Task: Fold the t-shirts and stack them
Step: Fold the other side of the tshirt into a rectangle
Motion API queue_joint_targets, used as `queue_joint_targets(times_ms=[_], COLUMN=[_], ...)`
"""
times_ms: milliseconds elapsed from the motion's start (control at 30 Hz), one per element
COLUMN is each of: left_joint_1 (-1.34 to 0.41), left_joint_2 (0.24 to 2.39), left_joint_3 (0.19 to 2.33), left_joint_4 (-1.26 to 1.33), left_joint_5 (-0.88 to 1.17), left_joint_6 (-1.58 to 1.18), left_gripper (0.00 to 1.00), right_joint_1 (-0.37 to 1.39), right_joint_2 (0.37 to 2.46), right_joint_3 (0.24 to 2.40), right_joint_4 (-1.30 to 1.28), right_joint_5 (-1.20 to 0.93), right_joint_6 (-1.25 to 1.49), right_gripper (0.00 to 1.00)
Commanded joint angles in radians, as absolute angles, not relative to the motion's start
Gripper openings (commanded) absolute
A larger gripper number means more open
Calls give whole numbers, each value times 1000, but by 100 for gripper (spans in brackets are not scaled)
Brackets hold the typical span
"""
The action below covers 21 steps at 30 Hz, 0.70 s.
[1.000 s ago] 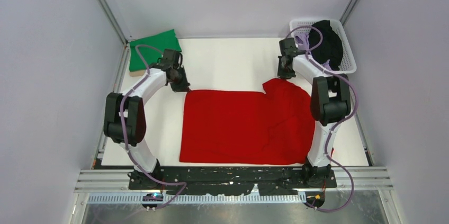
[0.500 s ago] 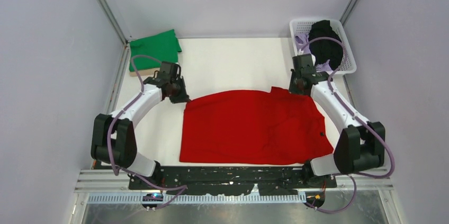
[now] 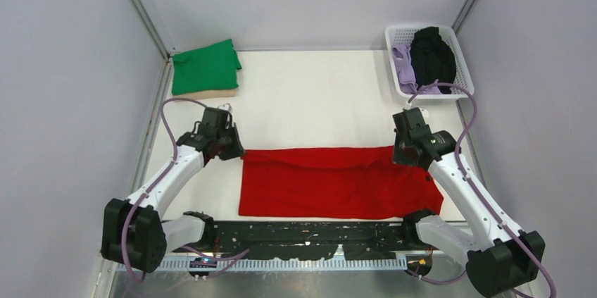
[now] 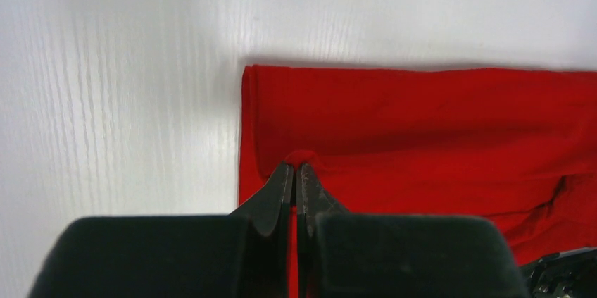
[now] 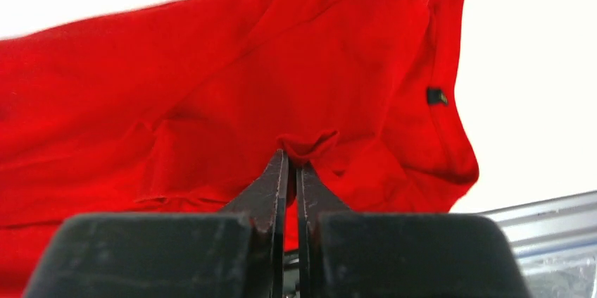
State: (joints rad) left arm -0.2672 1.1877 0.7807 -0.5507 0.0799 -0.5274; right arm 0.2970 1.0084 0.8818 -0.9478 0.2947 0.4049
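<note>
The red t-shirt (image 3: 338, 182) lies near the front of the table, its far half doubled over toward me into a long band. My left gripper (image 3: 236, 151) is shut on a pinch of its top left corner (image 4: 303, 157). My right gripper (image 3: 401, 156) is shut on a pinch of cloth at the top right (image 5: 306, 144), near the collar with its small black label (image 5: 436, 96). A folded green t-shirt (image 3: 205, 65) lies on a tan one (image 3: 211, 93) at the back left corner.
A white basket (image 3: 461, 65) at the back right holds a black garment (image 3: 431, 55) and a lavender one (image 3: 405, 72). The black rail (image 3: 310, 231) with both arm bases runs along the front edge. Grey walls close in both sides.
Both grippers have pulled the far edge of the red t-shirt toward the front, folding it from a spread shape into a narrower band. Both arms swung toward the front, elbows outward.
</note>
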Motion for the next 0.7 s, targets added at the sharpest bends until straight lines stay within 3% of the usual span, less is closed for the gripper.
queue_joint_targets(times_ms=[0,133,267,300,367,433,500,533,667], left_joint_1=[-274,-276,-278,-278,-278,-278,-278,-278,-278], left_joint_2=[1107,1083,1088,1085,1071,1047,1018,1003,967], left_joint_3=[703,639,610,609,613,626,649,659,705], left_joint_4=[-543,-520,-517,-527,-563,-624,-677,-692,-691], left_joint_5=[66,72,63,48,16,-25,-53,-63,-29], left_joint_6=[-561,-584,-599,-606,-618,-632,-636,-638,-636], left_gripper=[0,0,0,3,24,56,87,98,99], right_joint_1=[320,341,364,369,392,475,509,512,516], right_joint_2=[932,911,906,905,893,869,857,855,852], right_joint_3=[853,823,786,778,750,749,798,828,922], right_joint_4=[-1106,-1167,-1204,-1219,-1242,-1270,-1329,-1353,-1362], right_joint_5=[316,296,257,228,144,107,70,59,136], right_joint_6=[494,532,548,555,568,589,587,565,561], right_gripper=[5,6,15,23,34,39,55,70,97])
